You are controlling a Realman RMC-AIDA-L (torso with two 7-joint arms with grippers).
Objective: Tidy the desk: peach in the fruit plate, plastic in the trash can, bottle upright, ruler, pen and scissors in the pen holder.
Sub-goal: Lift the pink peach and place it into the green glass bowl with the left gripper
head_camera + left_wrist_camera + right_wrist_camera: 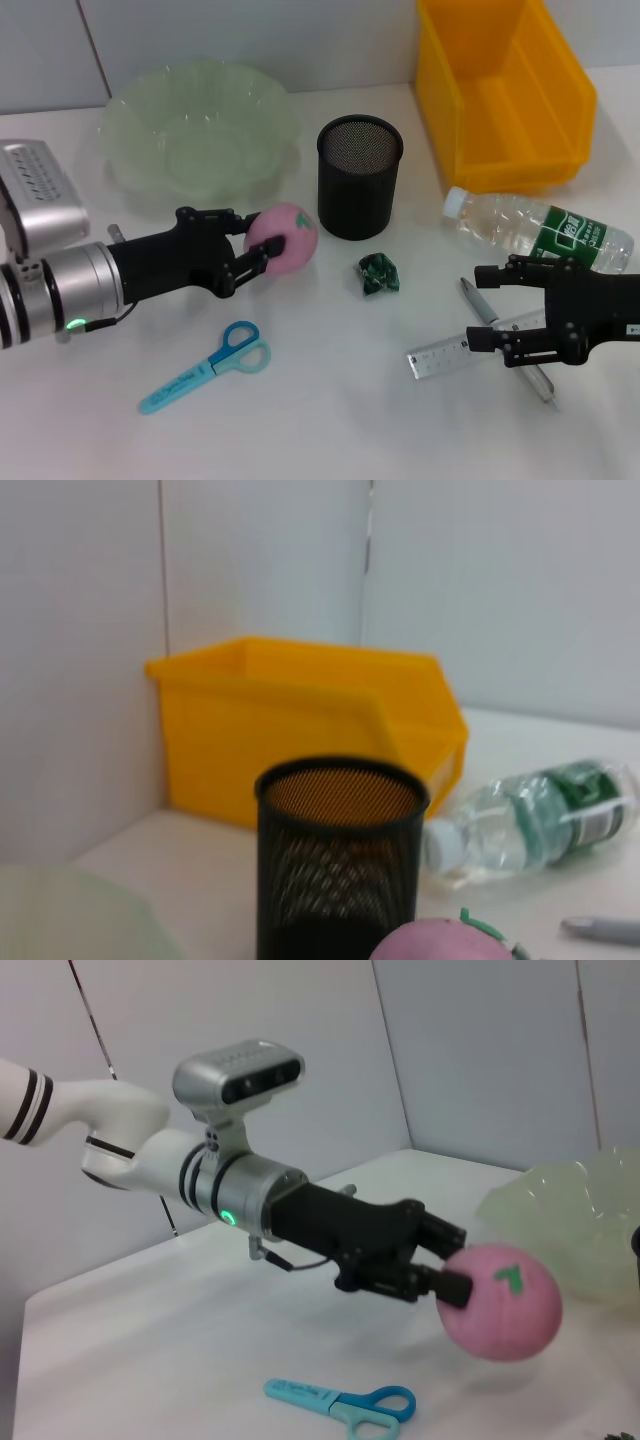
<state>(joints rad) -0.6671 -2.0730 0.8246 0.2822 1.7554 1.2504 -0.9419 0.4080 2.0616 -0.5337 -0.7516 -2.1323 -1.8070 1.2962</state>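
Head view shows me on the peach step: my left gripper [256, 243] is closed on the pink peach [285, 238], held just off the desk between the green plate [200, 135] and the mesh holder [360, 176]. Next I judge it needs lifting over the plate's rim before release. My right gripper [490, 308] hovers spread above the ruler [450, 355]. Counting down in size: one yellow bin [505, 90], one plate, one bottle [540, 230], one holder, one scissors [205, 366], one ruler, one pen [482, 305], one plastic scrap [379, 274].
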